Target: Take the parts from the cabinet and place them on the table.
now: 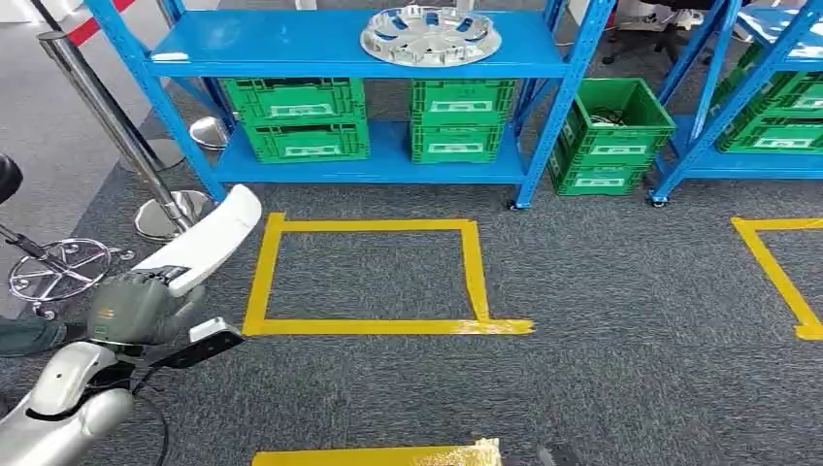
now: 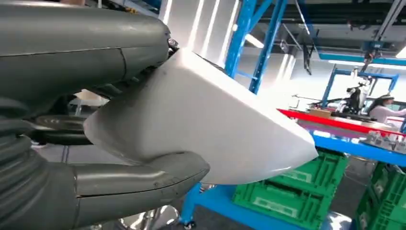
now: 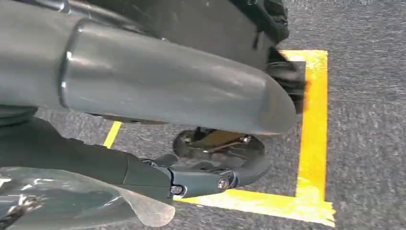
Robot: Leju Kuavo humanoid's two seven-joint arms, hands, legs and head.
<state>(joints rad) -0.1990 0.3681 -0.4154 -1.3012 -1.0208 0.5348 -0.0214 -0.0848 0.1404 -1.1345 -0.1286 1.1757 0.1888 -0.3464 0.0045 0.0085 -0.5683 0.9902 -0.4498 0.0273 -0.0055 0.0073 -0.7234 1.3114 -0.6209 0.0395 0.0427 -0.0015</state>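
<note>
White and smooth, the part [image 1: 209, 238] is clasped by the left hand [image 1: 136, 306] at one end only, low beside the robot and clear of the blue cabinet [image 1: 369, 49]. Most of its length is carried unsupported beyond the thumb [image 2: 139, 179], so a slip or twist is judged likely if the arm is swung briskly. The stanchion [image 1: 107, 121] close by could be struck. The right hand [image 3: 158, 81] hangs over the carpet; its state cannot be told.

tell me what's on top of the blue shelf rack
A silver hubcap lies on the blue rack's upper shelf. Green crates sit on the shelf below; their contents are hidden by that upper shelf.
</note>
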